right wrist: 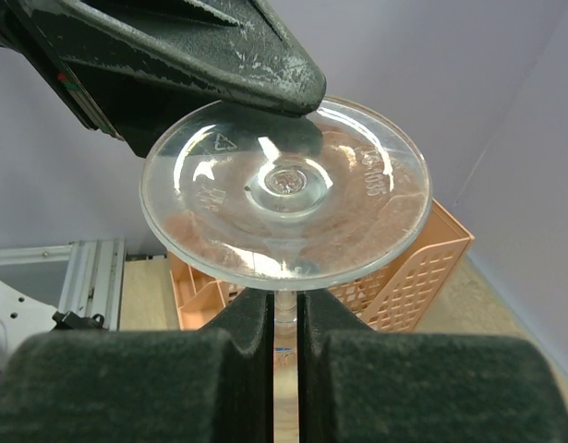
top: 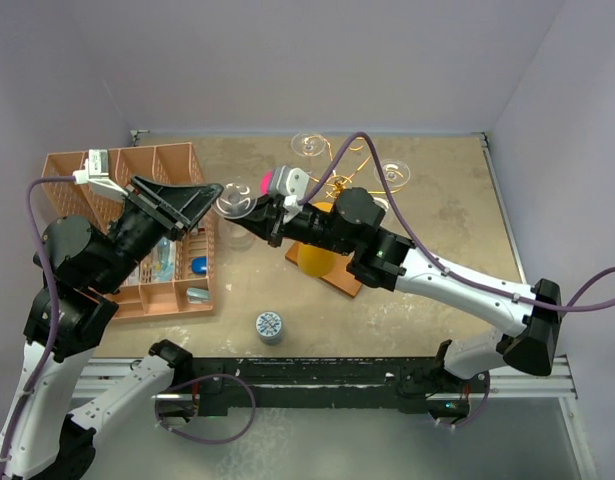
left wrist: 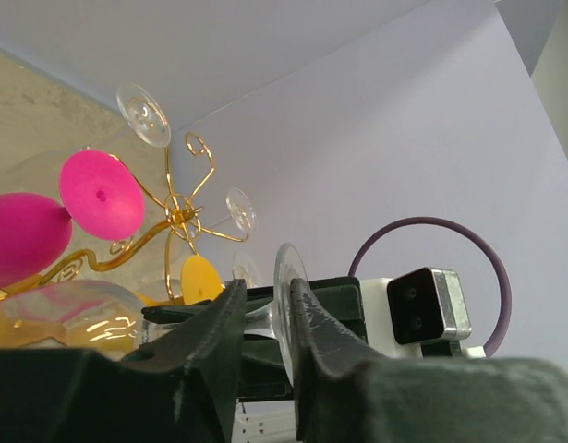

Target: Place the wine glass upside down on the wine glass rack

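Observation:
A clear wine glass [top: 232,200] hangs between both grippers above the table, foot up and bowl below. My right gripper [right wrist: 284,318] is shut on its stem just under the round foot [right wrist: 284,194]; in the top view it [top: 271,215] reaches in from the right. My left gripper [left wrist: 265,309] straddles the foot disc [left wrist: 285,295]: one finger [left wrist: 325,332] lies against it, the other stands a little off it. The gold wire rack [top: 347,182] on its brown base stands behind the right arm, holding pink, yellow and clear glasses [left wrist: 101,194].
An orange divided basket [top: 97,170] with small items stands at the left, also in the right wrist view [right wrist: 422,268]. A small patterned cup [top: 269,326] sits near the front rail. Walls close the back and sides.

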Robot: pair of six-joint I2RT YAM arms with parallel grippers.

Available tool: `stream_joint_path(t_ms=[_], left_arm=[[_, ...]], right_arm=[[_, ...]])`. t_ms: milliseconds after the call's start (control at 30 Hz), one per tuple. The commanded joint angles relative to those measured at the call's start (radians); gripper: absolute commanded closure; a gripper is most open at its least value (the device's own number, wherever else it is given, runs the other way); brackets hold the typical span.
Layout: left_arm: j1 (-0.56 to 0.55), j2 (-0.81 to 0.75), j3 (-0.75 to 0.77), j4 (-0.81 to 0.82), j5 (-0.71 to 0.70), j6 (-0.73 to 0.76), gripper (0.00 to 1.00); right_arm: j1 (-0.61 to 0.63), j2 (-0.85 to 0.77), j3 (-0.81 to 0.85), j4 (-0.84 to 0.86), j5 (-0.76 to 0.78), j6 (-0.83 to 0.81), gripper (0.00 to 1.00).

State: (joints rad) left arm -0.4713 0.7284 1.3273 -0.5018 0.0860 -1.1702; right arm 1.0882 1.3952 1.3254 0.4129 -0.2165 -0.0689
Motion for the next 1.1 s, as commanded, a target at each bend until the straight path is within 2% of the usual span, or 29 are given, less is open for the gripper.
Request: stream_joint_path(t_ms=[0,167,267,400,500,600,733,867,1067], left_arm=[[0.005,0.003,0.011,0.02,0.031,-0.006,0.83],[0.004,0.005,0.008,0.023,0.04,0.001,0.91],[0.005,0.005,0.01,0.039,0.052,0.008,1.0],[0.005,0.003,0.012,0.115,0.064,0.008,1.0],[0.004,0.009,0.027,0.162,0.042,0.013,1.0],[0.005,0.018,0.053,0.177,0.001,0.031,1.0],[0.005,0.026,0.071,0.202,-0.055,0.05,1.0],[0.005,0.032,0.064,0.226,-0.107,0.07,1.0],[0.005,0.083,0.06,0.275,-0.184,0.105,1.0]], right_arm=[[0.006,-0.01,0.066,0.096,-0.027,-0.024,1.0],[0.006,-0.006,0.065,0.104,-0.027,-0.03,1.0],[0.006,-0.002,0.065,0.105,-0.024,-0.032,1.0],[0.006,-0.011,0.06,0.114,0.008,-0.005,1.0],[0.007,-0.033,0.045,0.115,0.02,0.003,0.87],[0.006,-0.059,0.025,0.115,0.025,0.001,0.61],[0.007,-0.102,-0.023,0.149,0.054,-0.009,0.4],[0.006,-0.165,-0.102,0.187,0.09,-0.025,0.28],[0.006,-0.26,-0.176,0.18,0.14,-0.021,0.25]])
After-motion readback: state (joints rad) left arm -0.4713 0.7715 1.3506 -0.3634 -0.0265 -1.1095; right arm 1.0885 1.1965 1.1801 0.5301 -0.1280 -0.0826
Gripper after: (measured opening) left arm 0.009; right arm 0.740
